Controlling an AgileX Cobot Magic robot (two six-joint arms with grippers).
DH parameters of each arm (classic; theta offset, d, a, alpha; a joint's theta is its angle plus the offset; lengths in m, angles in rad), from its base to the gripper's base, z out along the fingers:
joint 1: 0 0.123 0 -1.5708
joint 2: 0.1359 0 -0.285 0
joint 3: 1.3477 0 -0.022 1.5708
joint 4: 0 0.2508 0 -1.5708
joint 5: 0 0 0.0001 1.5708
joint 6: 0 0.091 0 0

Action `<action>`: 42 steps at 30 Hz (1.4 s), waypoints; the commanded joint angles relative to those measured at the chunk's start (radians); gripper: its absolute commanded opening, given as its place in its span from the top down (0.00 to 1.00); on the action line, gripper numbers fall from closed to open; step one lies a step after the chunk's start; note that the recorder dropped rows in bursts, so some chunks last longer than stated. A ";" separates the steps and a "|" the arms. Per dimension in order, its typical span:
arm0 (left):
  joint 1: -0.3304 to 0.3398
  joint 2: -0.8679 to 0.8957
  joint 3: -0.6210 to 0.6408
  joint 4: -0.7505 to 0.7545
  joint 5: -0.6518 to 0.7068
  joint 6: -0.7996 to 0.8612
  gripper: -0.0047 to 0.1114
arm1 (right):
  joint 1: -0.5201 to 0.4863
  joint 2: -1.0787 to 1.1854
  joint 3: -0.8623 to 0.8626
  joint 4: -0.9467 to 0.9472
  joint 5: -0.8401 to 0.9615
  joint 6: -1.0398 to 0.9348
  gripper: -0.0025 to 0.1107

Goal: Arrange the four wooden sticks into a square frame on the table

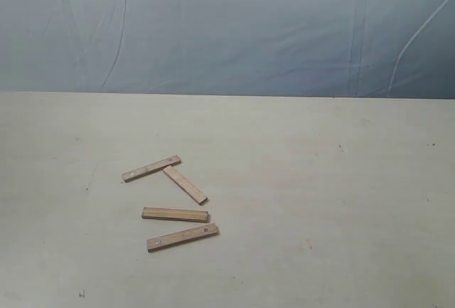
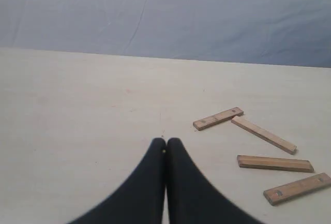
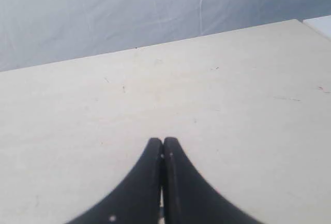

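Here, closest to each wrist camera, both grippers sit with their black jaws pressed together and nothing between them. The left gripper (image 2: pixel 166 144) hovers over bare table (image 1: pixel 341 201), with the sticks lying off to one side of it and apart from it. The right gripper (image 3: pixel 163 144) is over an empty-looking stretch of the same pale surface, and no stick shows in its view. Neither arm appears in the exterior view.

In that view the four wooden sticks lie loose on the left half of the table, not forming a square. The nearest stick (image 1: pixel 183 237) lies almost crosswise, its right end slightly farther back, with a small dark hole near each end. Just behind it, close but apart, the second stick (image 1: pixel 175 214) lies nearly parallel. Farther back, the third stick (image 1: pixel 185 184) runs diagonally, its near end pointing right. Its far end comes just under the right end of the farthest stick (image 1: pixel 151 168); whether they touch cannot be told. Beyond the table's far edge hangs a creased blue-grey backdrop (image 1: pixel 227 30).
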 commanded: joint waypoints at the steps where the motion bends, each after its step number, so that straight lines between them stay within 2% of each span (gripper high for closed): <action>1: 0.001 -0.005 0.002 0.030 -0.046 0.011 0.96 | 0.000 -0.008 0.000 -0.002 -0.012 -0.002 0.99; 6: 0.001 -0.005 0.002 0.030 -0.142 0.011 0.96 | 0.000 -0.008 0.000 -0.002 -0.012 -0.002 0.99; 9: 0.001 -0.005 0.002 0.020 -0.397 -0.009 0.96 | 0.000 -0.008 0.000 -0.002 -0.012 -0.002 0.99; 10: 0.001 -0.005 0.002 0.020 -0.442 -0.013 0.96 | 0.000 -0.008 0.000 -0.002 -0.012 -0.002 0.99; 11: 0.001 -0.005 0.002 0.020 -0.587 -0.105 0.96 | 0.000 -0.008 0.000 -0.002 -0.012 -0.002 0.99; 12: 0.001 -0.005 0.002 0.020 -0.659 -0.221 0.96 | 0.000 -0.008 0.000 -0.002 -0.012 -0.002 0.99; 13: 0.001 -0.005 0.002 0.027 -0.737 -0.494 0.96 | 0.000 -0.008 0.000 -0.002 -0.012 -0.002 0.99; 14: 0.001 -0.005 0.002 0.035 -0.768 -0.627 0.96 | 0.000 -0.008 0.000 -0.002 -0.012 -0.002 0.99; 15: 0.001 -0.005 0.002 0.060 -0.911 -0.767 0.96 | 0.000 -0.008 0.000 -0.002 -0.012 -0.002 0.99; 16: 0.001 -0.005 -0.018 0.122 -1.065 -0.794 0.96 | 0.000 -0.008 0.000 -0.002 -0.012 -0.002 0.99; 17: 0.001 0.001 -0.062 0.180 -1.134 -0.778 0.96 | 0.000 -0.008 0.000 -0.002 -0.012 -0.002 0.99; 18: 0.001 0.036 -0.150 0.264 -1.142 -0.725 0.96 | 0.000 -0.008 0.000 -0.002 -0.012 -0.002 0.99; 19: 0.001 0.071 -0.229 0.354 -1.089 -0.676 0.96 | 0.000 -0.008 0.000 -0.002 -0.012 -0.002 0.99; 20: 0.001 0.131 -0.343 0.455 -0.981 -0.666 0.96 | 0.000 -0.008 0.000 -0.002 -0.012 -0.002 0.99; 22: 0.001 0.253 -0.566 0.658 -0.687 -0.666 0.96 | 0.000 -0.008 0.000 -0.002 -0.012 -0.002 0.99; 25: -0.016 0.405 -0.723 0.830 -0.376 -0.716 0.96 | 0.000 -0.008 0.000 -0.002 -0.012 -0.002 0.99; 27: -0.049 0.499 -0.786 0.837 -0.204 -0.726 0.96 | 0.000 -0.008 0.000 -0.002 -0.012 -0.002 0.99; 30: -0.135 0.654 -0.877 0.833 0.076 -0.652 0.96 | 0.000 -0.008 0.000 0.000 -0.012 -0.002 0.99; 33: -0.256 0.822 -0.976 0.781 0.339 -0.495 0.96 | 0.000 -0.008 0.000 0.000 -0.012 -0.002 0.99; 36: -0.358 0.968 -1.075 0.649 0.570 -0.283 0.96 | 0.000 -0.008 0.000 0.000 -0.012 -0.002 0.99; 39: -0.427 1.102 -1.138 0.488 0.695 -0.075 0.96 | 0.000 -0.008 0.000 0.000 -0.012 -0.002 0.99; 42: -0.479 1.230 -1.171 0.395 0.709 0.005 0.96 | 0.000 -0.008 0.000 0.000 -0.012 -0.002 0.99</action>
